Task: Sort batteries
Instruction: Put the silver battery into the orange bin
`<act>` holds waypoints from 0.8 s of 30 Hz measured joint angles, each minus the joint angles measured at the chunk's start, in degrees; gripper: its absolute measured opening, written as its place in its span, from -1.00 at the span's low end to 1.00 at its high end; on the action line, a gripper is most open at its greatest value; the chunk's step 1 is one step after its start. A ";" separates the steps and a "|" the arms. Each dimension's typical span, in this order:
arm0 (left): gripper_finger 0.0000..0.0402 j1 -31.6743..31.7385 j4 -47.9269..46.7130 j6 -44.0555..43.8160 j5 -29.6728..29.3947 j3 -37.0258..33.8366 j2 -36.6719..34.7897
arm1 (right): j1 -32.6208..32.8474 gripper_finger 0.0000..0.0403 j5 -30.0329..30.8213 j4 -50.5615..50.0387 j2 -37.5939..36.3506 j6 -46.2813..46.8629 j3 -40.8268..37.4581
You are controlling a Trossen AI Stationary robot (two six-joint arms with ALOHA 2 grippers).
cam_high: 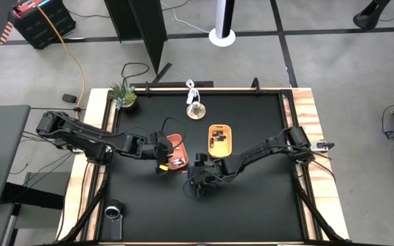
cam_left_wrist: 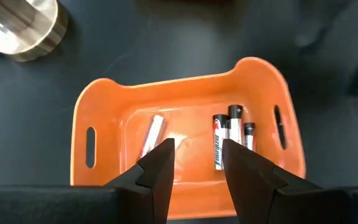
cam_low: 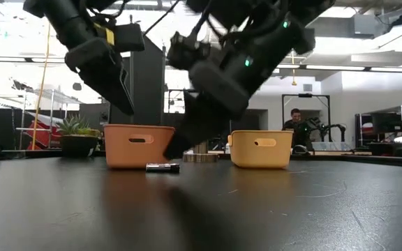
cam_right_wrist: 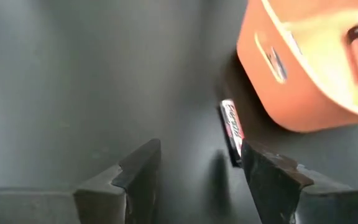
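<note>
A: How are the grippers shown?
B: The left gripper (cam_left_wrist: 194, 168) is held over the orange tray (cam_left_wrist: 104, 99), fingers apart, empty. The right gripper (cam_right_wrist: 197, 171) is lowered near the table's (cam_high: 252, 205) middle, fingers apart.
A: And the batteries?
B: Several batteries (cam_left_wrist: 229, 134) are seen inside the orange tray; one dark battery (cam_right_wrist: 231, 129) is seen on the table beside its wall.

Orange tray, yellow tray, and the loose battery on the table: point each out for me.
orange tray (cam_left_wrist: 104, 124), left wrist view, bare floor near its slotted wall
yellow tray (cam_low: 260, 150), low view, front wall
loose battery (cam_right_wrist: 231, 129), right wrist view, labelled side
</note>
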 joint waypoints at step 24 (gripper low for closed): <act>-0.36 -18.08 4.48 -17.52 -10.39 -7.75 -5.95 | -4.43 -0.11 -4.98 -0.34 3.72 -4.46 1.73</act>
